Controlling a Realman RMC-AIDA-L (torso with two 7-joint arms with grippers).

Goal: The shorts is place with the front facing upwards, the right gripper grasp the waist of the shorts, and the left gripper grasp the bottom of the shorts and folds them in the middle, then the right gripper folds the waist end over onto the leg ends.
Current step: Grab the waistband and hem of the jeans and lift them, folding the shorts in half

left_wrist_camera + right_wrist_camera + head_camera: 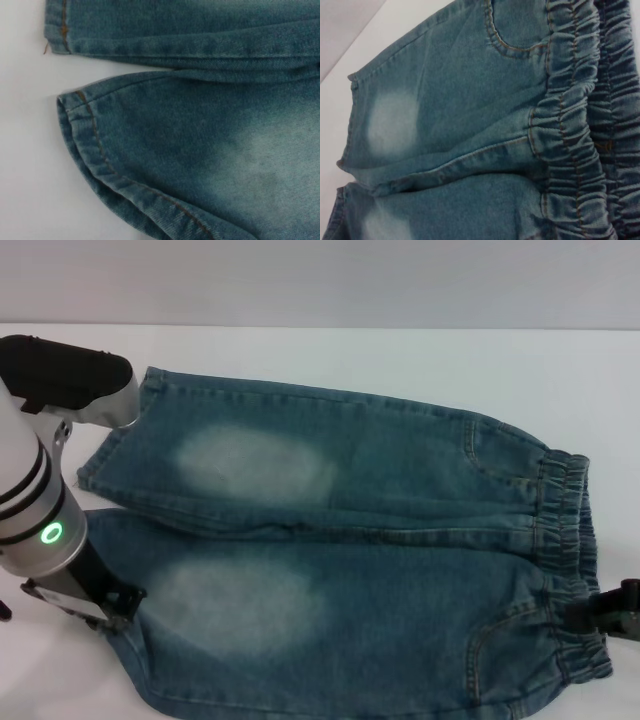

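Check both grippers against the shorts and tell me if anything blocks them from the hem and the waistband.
Nothing visible blocks either. The left gripper sits at the near leg's hem of the shorts, and the right gripper sits at the elastic waistband. Only bare white table surrounds the denim.

Right hand [612, 612] cut off

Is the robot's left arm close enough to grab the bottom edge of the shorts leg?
Probably yes. The left end effector sits right at the hem of the near leg of the shorts, which lie flat on the white table. Nothing lies between them, and the hem edge is bare.
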